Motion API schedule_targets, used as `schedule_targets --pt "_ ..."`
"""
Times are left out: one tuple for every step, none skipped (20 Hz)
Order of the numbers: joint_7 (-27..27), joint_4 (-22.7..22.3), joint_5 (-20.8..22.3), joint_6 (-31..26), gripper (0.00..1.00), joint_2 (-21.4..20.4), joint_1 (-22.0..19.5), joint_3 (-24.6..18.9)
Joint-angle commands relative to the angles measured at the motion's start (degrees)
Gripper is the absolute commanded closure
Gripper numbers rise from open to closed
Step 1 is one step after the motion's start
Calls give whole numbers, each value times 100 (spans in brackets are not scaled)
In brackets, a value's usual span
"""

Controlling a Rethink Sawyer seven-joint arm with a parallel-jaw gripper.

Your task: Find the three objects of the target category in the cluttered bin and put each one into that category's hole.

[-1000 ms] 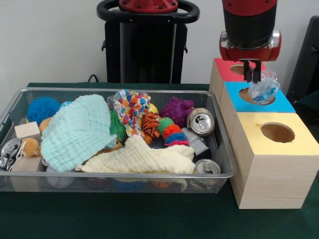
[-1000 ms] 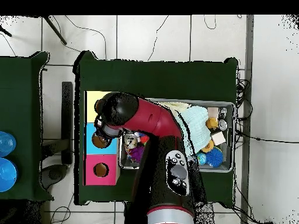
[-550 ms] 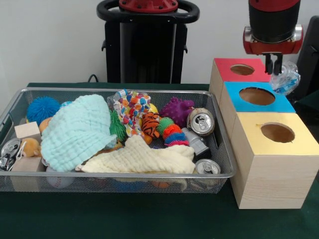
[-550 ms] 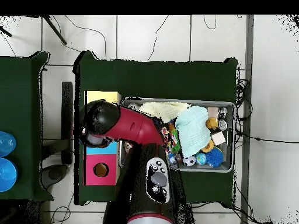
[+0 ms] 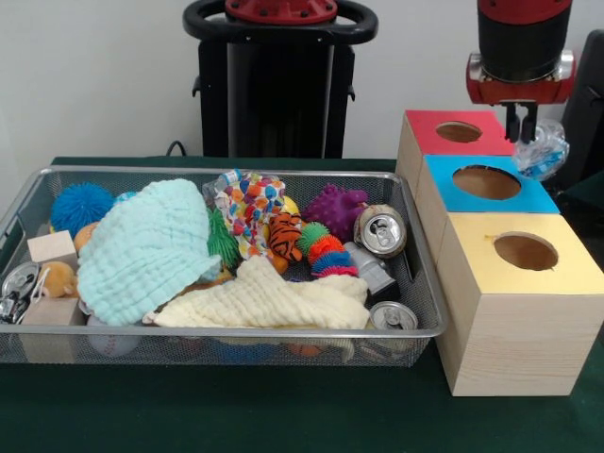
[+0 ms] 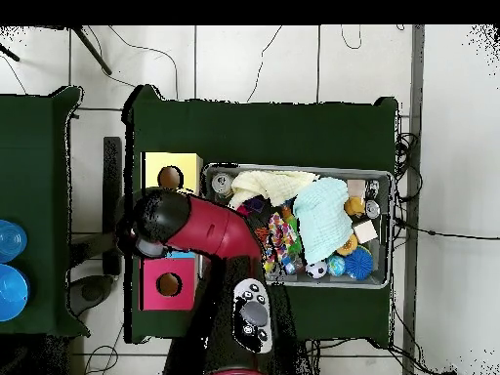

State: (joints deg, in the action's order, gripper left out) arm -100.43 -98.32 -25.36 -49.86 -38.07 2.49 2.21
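The wire bin (image 5: 420, 283) holds cloths, cans and toys beside three wooden boxes topped red (image 5: 429, 135), blue (image 5: 528, 196) and yellow (image 5: 566, 269). Beyond the blue box's far right edge, the gripper (image 5: 522, 123) is clamped on a crumpled clear plastic bottle (image 5: 544, 151).

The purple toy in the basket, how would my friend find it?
Start at the wire basket and go to its end nearest the three wooden boxes. Along the far wall there, the purple toy sits just left of an upturned silver can. It's the only purple thing, lumpy with knobby bumps.
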Motion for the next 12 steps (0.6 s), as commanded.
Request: schedule_targets --pt "-920 -840 -284 384 100 -31 -377 -159" --pt "-874 -880 -267 406 100 -44 -416 -162" --pt "-828 -920 -251 428 100 -57 -455 -166" --pt "-790 -947 -236 448 100 -61 -495 -174" --pt "-753 -973 -220 469 100 -66 -534 -183" --pt "-730 -998 -197 488 100 -73 -566 -196" --pt "-725 -1002 -191 502 100 -64 -587 -214" --pt "-720 -1006 -185 516 100 -55 -608 -233" --pt "-788 -898 -163 495 100 5 -580 -245" --pt "-855 -850 -146 550 100 51 -541 -249" --pt "-922 -802 -128 605 100 97 -502 -254" --pt "-986 -779 -115 704 100 139 -445 -249"
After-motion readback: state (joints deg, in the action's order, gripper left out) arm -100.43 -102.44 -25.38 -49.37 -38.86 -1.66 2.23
